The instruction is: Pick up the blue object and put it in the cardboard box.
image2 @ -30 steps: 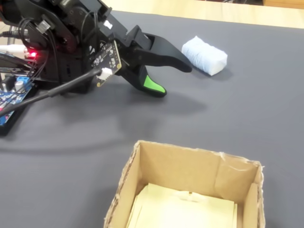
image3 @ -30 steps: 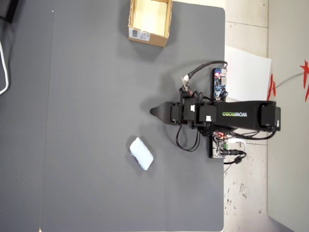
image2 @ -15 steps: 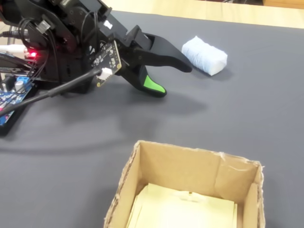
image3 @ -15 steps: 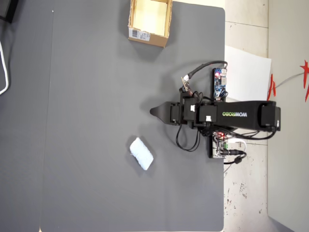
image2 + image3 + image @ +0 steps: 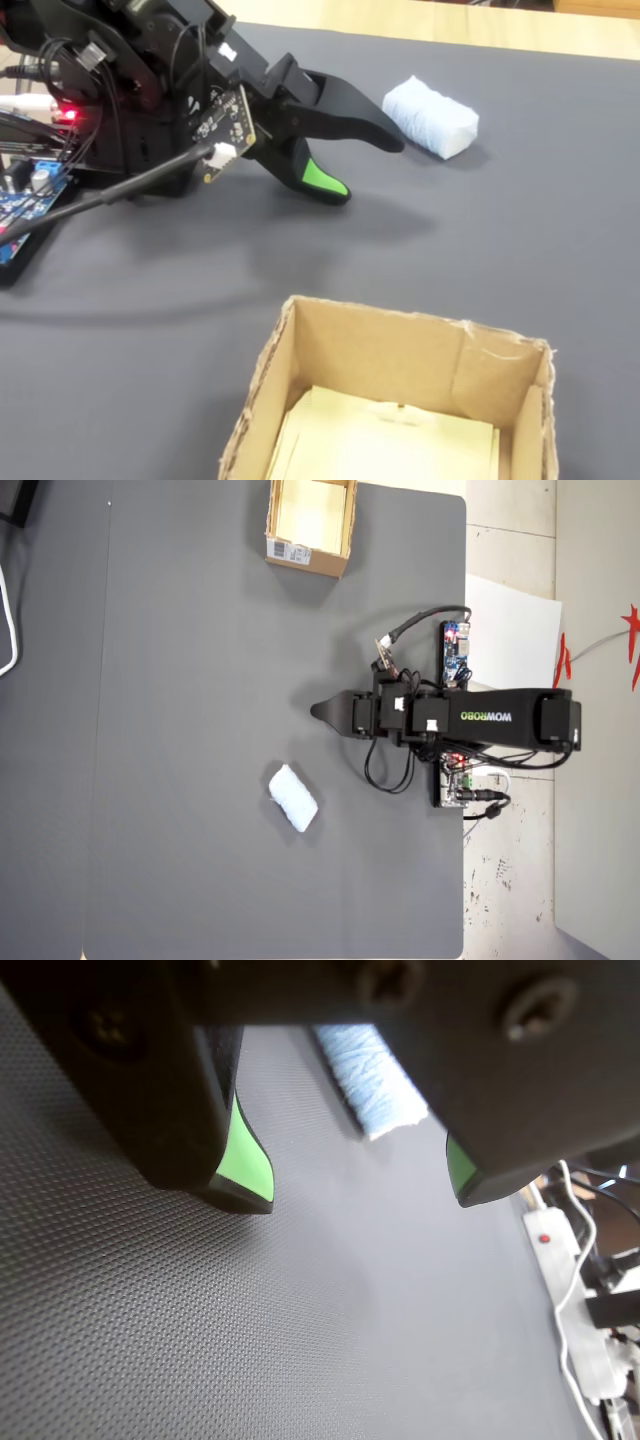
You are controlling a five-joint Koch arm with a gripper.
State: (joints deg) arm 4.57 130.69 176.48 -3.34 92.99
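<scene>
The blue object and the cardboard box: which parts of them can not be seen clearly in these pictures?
- Blue object: in the wrist view its upper end is hidden behind the gripper body; only the lower part shows between the open jaws.
- Cardboard box: in the fixed view the bottom edge of the picture cuts off its near side.
- Cardboard box label: in the overhead view the print is too small to read.

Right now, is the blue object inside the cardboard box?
No, the blue object lies on the dark mat, far from the cardboard box.
</scene>
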